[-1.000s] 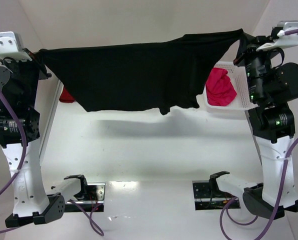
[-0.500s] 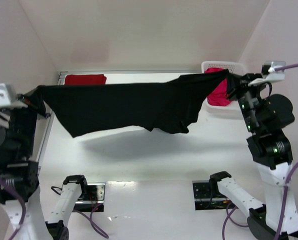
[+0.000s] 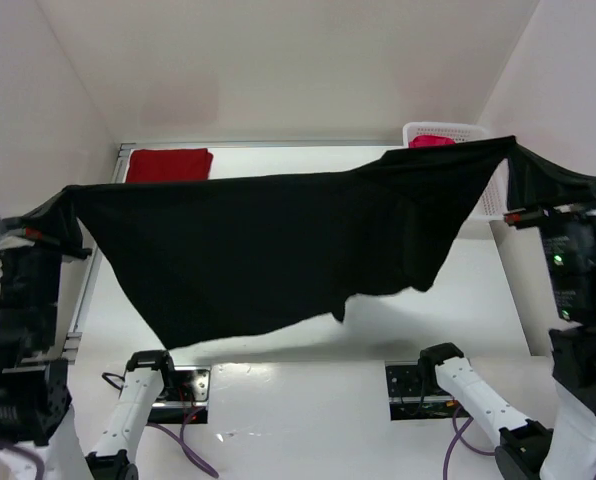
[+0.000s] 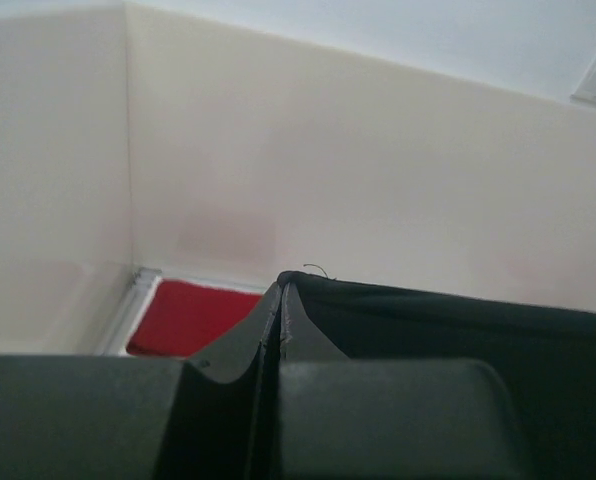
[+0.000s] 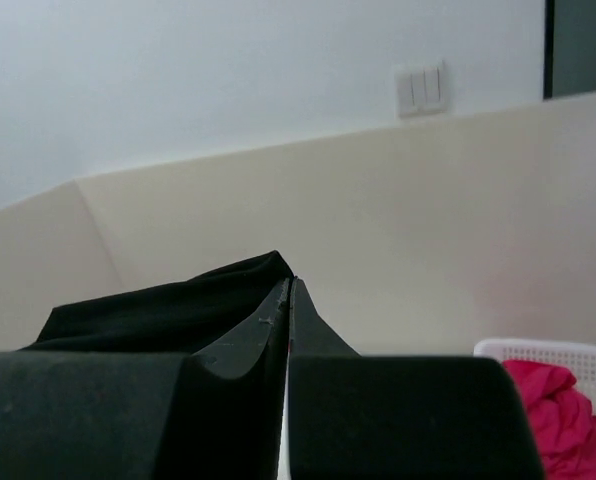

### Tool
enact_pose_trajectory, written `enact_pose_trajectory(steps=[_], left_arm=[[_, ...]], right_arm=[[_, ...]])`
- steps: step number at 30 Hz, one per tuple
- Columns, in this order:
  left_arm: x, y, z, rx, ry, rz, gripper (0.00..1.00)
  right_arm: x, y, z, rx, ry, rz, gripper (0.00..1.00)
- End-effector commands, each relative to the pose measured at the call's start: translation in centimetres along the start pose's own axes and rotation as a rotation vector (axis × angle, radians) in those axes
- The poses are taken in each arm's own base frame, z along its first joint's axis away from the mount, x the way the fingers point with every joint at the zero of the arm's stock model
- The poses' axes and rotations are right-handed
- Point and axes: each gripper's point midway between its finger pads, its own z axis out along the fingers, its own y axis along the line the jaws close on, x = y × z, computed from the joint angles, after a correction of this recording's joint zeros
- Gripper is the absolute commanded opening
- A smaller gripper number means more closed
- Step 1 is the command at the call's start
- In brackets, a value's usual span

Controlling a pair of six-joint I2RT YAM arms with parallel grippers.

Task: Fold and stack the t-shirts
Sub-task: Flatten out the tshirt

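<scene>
Black shirt (image 3: 278,240) is hanging spread in the air above the table (image 3: 298,405), soft, light and sagging in the middle, so I'd judge corners and hems the places to pinch. The left claw (image 4: 281,312) is clamping fully shut on its left corner, the cloth running rightward from the tips. Behind, a red shirt (image 3: 170,164) is lying folded at the far edge. The right claw (image 5: 288,300) is pinching the opposite corner, closed tight, with a pink shirt (image 5: 563,415) sitting in the basket (image 5: 548,352) beyond.
</scene>
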Motion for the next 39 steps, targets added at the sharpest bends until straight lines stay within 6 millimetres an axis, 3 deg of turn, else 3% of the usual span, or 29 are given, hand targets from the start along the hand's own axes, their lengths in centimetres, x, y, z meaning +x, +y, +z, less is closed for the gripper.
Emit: enact_pose_trajectory(steps=[1, 3, 4, 5, 7, 8, 10, 11, 12, 16, 18, 19, 24, 26, 28, 30, 32, 33, 34, 35, 37, 38, 39], left_arm=[[5.1, 1.5, 4.6, -0.064, 0.115, -0.030, 0.00], [6.6, 2.1, 5.6, -0.083, 0.123, -0.037, 0.00], [9.1, 2.8, 6.3, -0.109, 0.176, -0.034, 0.00], [10.3, 3.2, 6.7, -0.125, 0.206, -0.031, 0.00], [12.7, 3.7, 7.4, -0.136, 0.257, -0.029, 0.00], [15.1, 4.2, 7.9, -0.147, 0.303, -0.026, 0.00], [16.5, 4.5, 8.3, -0.148, 0.311, -0.026, 0.00], [17.6, 4.9, 8.6, -0.161, 0.327, -0.023, 0.00], [19.6, 5.3, 8.9, -0.170, 0.356, -0.031, 0.00], [23.9, 6.1, 9.7, -0.190, 0.431, -0.038, 0.00], [25.6, 6.4, 10.5, -0.199, 0.457, -0.049, 0.00], [26.4, 6.5, 10.7, -0.202, 0.471, -0.048, 0.00], [29.7, 7.4, 13.6, -0.219, 0.516, -0.034, 0.00], [29.7, 7.2, 15.1, -0.205, 0.506, -0.038, 0.00], [30.0, 6.7, 16.6, -0.179, 0.506, -0.045, 0.00], [27.6, 6.2, 18.0, -0.163, 0.439, -0.048, 0.00], [26.1, 5.7, 18.5, -0.148, 0.416, -0.051, 0.00], [23.0, 5.1, 18.7, -0.130, 0.349, -0.042, 0.00], [21.8, 4.9, 18.5, -0.124, 0.331, -0.032, 0.00], [20.7, 4.6, 17.9, -0.113, 0.324, -0.034, 0.00], [16.5, 3.8, 16.5, -0.095, 0.250, -0.027, 0.00], [15.9, 3.4, 15.5, -0.080, 0.258, -0.020, 0.00], [13.8, 3.0, 13.9, -0.070, 0.212, -0.021, 0.00]], right_arm=[[9.4, -2.6, 5.4, 0.079, 0.192, -0.036, 0.00], [11.7, -3.0, 5.8, 0.088, 0.222, -0.015, 0.00], [14.1, -3.5, 6.1, 0.100, 0.269, -0.009, 0.00], [15.8, -3.9, 6.3, 0.109, 0.306, -0.012, 0.00], [18.7, -4.8, 6.1, 0.134, 0.358, -0.007, 0.00], [19.6, -5.1, 6.1, 0.146, 0.369, -0.010, 0.00], [22.4, -5.8, 5.9, 0.159, 0.424, -0.014, 0.00], [22.7, -6.0, 5.9, 0.168, 0.424, -0.016, 0.00], [24.3, -6.4, 6.0, 0.177, 0.461, -0.020, 0.00], [28.4, -7.8, 5.9, 0.207, 0.523, -0.049, 0.00], [29.7, -8.0, 6.4, 0.209, 0.531, -0.050, 0.00], [31.3, -8.4, 6.6, 0.217, 0.565, -0.053, 0.00], [34.0, -8.9, 8.0, 0.224, 0.583, -0.046, 0.00], [33.9, -8.8, 9.2, 0.221, 0.573, -0.045, 0.00], [32.5, -8.5, 10.4, 0.209, 0.534, -0.054, 0.00], [31.1, -8.2, 11.4, 0.197, 0.497, -0.063, 0.00], [28.0, -7.5, 12.6, 0.182, 0.443, -0.071, 0.00], [26.4, -7.1, 12.7, 0.174, 0.415, -0.078, 0.00], [23.8, -6.6, 13.2, 0.162, 0.366, -0.087, 0.00], [22.6, -6.3, 12.9, 0.159, 0.352, -0.086, 0.00], [18.3, -5.4, 11.9, 0.141, 0.269, -0.090, 0.00], [17.4, -5.3, 11.4, 0.138, 0.257, -0.089, 0.00], [16.4, -4.8, 10.7, 0.120, 0.250, -0.095, 0.00]])
